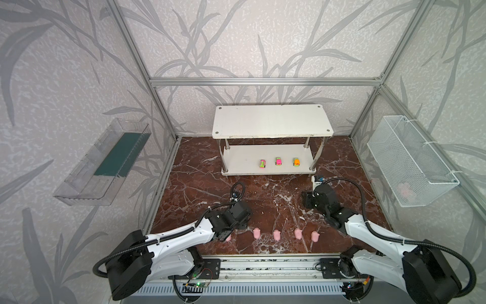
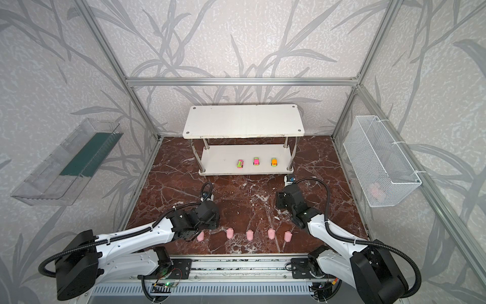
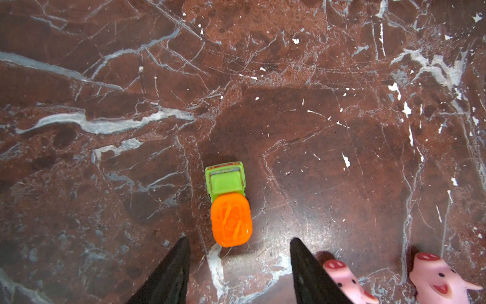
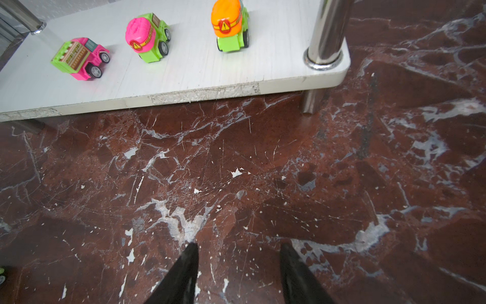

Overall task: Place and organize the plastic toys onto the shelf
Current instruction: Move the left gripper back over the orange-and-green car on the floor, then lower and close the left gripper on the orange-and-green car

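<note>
The left gripper hangs partly open and empty, the orange-and-green car seemingly just ahead of its tips; closing now could pinch one end and flick it away.

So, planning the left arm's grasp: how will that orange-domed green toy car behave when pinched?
The orange-domed green plastic toy car looks rigid, likely light. Its twin on the white shelf shows wheels, so it may roll if nudged.
</note>
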